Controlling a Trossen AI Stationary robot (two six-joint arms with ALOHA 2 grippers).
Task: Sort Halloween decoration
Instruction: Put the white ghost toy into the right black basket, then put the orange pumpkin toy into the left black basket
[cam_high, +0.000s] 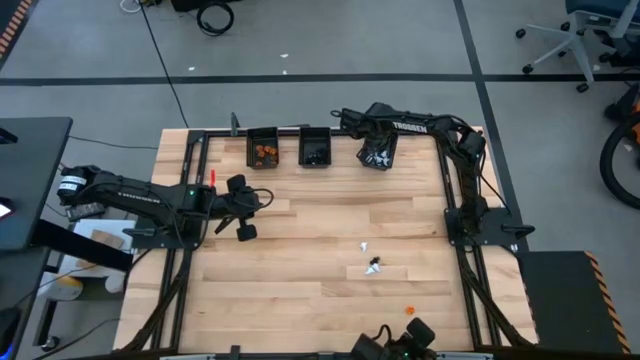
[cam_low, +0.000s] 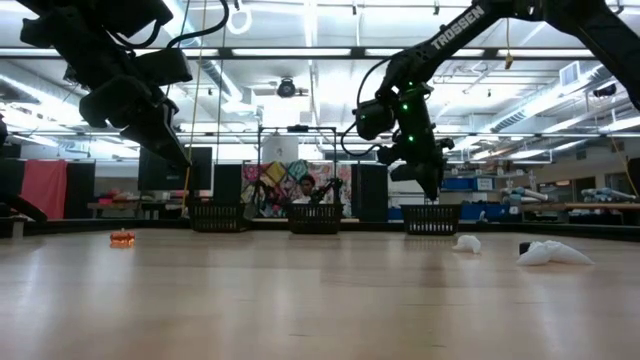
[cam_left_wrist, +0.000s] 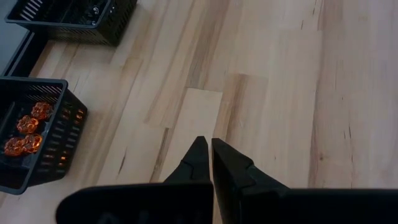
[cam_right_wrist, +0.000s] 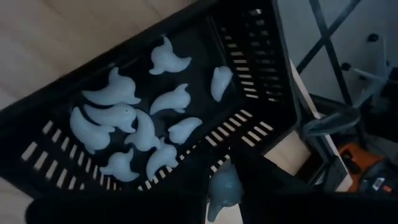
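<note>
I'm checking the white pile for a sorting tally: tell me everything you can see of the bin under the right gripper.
The right-hand bin is a small black rectangular basket, plastic by its look, with slotted walls and an open top. It stands upright at the table's far edge, last in a row of three. About ten pale ghost-shaped trinkets lie loose on its floor. The right gripper hangs over its rim, shut on one more white ghost, not touching the bin as far as shows.

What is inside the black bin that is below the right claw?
Inside the bin lie about ten white ghost trinkets, spread over its floor. The right claw above the rim holds one more ghost. Its dark fingers hide the nearest corner.
</note>
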